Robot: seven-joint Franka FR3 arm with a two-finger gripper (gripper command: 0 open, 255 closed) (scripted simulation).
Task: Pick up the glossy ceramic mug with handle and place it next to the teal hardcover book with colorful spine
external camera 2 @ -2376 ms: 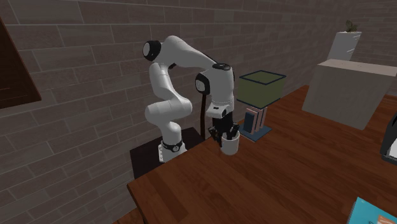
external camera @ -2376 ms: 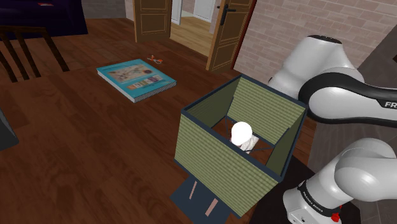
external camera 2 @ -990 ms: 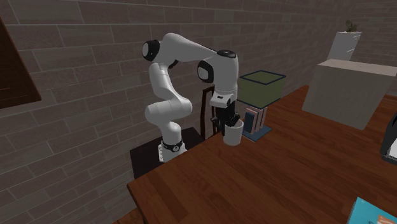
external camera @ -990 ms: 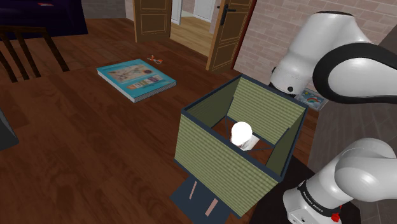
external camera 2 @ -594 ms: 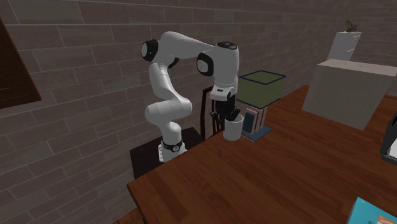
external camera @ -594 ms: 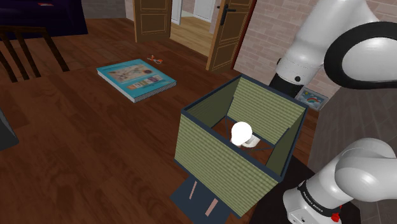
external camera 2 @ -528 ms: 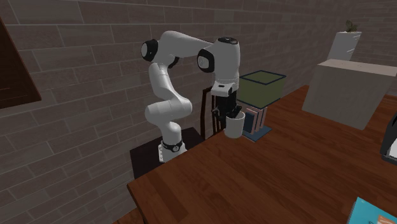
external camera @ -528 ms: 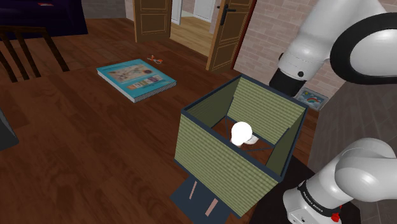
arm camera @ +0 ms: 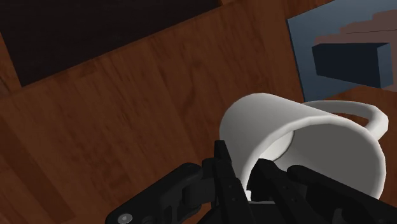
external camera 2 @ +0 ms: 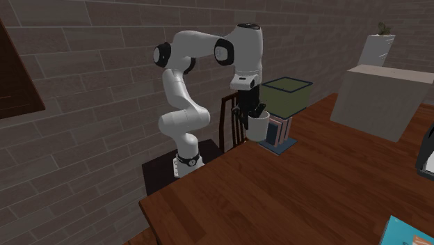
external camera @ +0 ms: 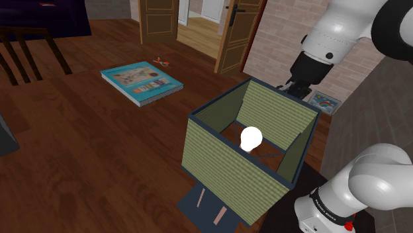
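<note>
My gripper (external camera 2: pixel 250 115) is shut on the rim of a plain white mug (external camera 2: pixel 257 127) and holds it in the air above the wooden table (external camera 2: pixel 292 195), close to the green box (external camera 2: pixel 286 97). In the wrist view the mug (arm camera: pixel 312 143) lies tilted. One finger (arm camera: pixel 224 170) presses outside its wall and the other reaches inside, while the handle (arm camera: pixel 374 116) points away from them. In the shoulder view the mug (external camera: pixel 251 139) is hidden behind the green box. The teal book (external camera: pixel 141 82) lies flat, far off toward the shoulder view's upper left.
The green, dark-framed box stands on a blue base (external camera: pixel 202 205) with books (external camera 2: pixel 278 131) under it. A grey block (external camera 2: pixel 382 101) stands at the second exterior view's right. Dark chair legs (external camera: pixel 33 53) and open wooden doors (external camera: pixel 231 33) lie beyond the book.
The arm has risen and carried the mug up off the table, toward the green box in the second exterior view. The grip on the mug has held.
</note>
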